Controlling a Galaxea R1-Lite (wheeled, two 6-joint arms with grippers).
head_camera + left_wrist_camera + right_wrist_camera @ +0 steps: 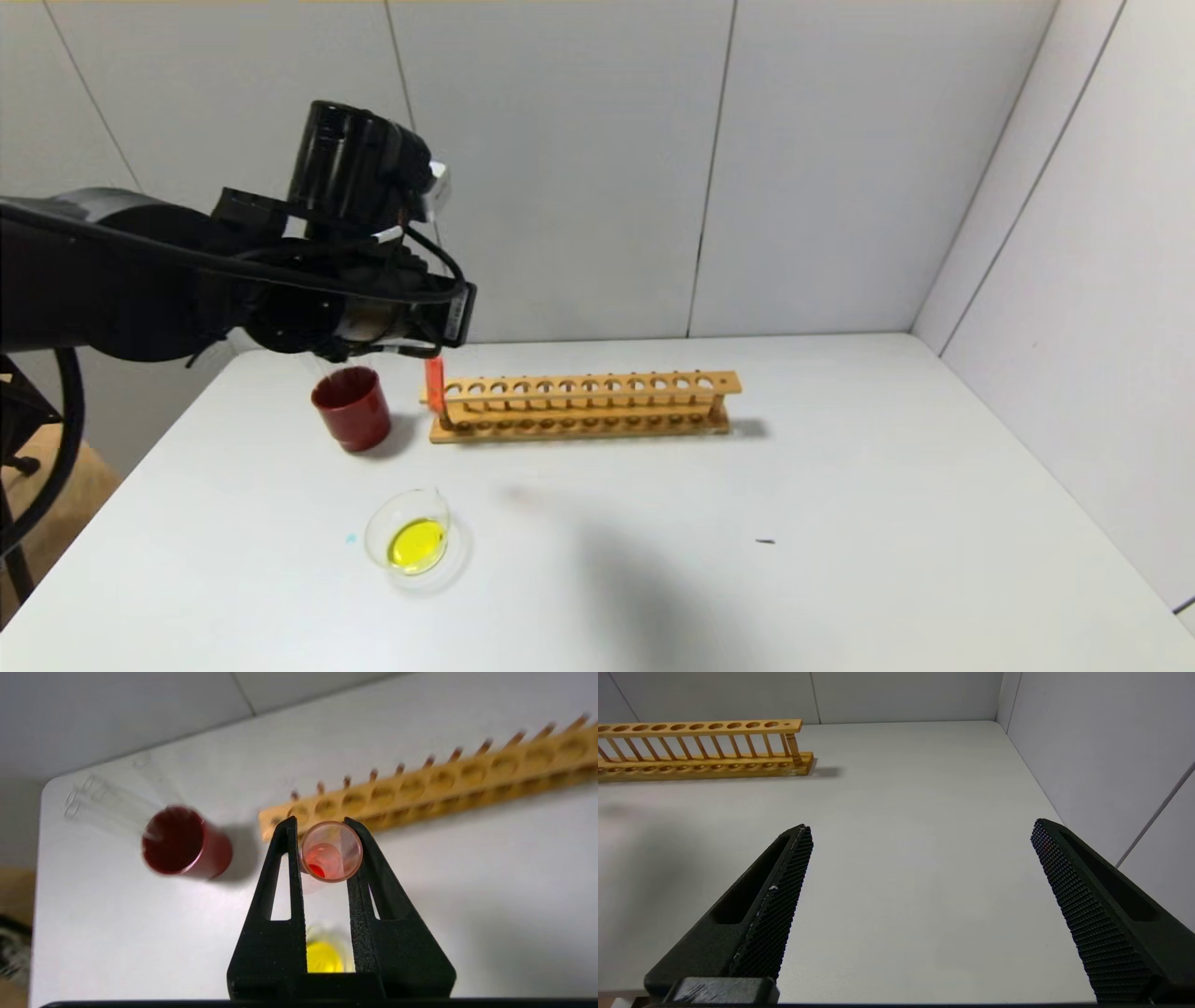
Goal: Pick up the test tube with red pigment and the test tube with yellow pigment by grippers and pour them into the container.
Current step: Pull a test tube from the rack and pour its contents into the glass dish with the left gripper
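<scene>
My left gripper (pixel 323 828) is shut on the test tube with red pigment (pixel 331 851), gripping it near its mouth. In the head view the tube (pixel 434 383) hangs upright under the left gripper (pixel 422 353), by the left end of the wooden rack (pixel 588 406) and above the table. The container (pixel 415 537), a clear glass dish holding yellow liquid, sits nearer the front; it shows between the fingers in the left wrist view (pixel 324 956). No tube with yellow liquid is in view. My right gripper (pixel 922 828) is open and empty over bare table.
A dark red cup (pixel 352 408) stands left of the rack, with clear colourless tubes (pixel 93 798) leaning in it. The rack's holes are empty (pixel 700 746). Walls close off the table's back and right side. The table edge runs along the left.
</scene>
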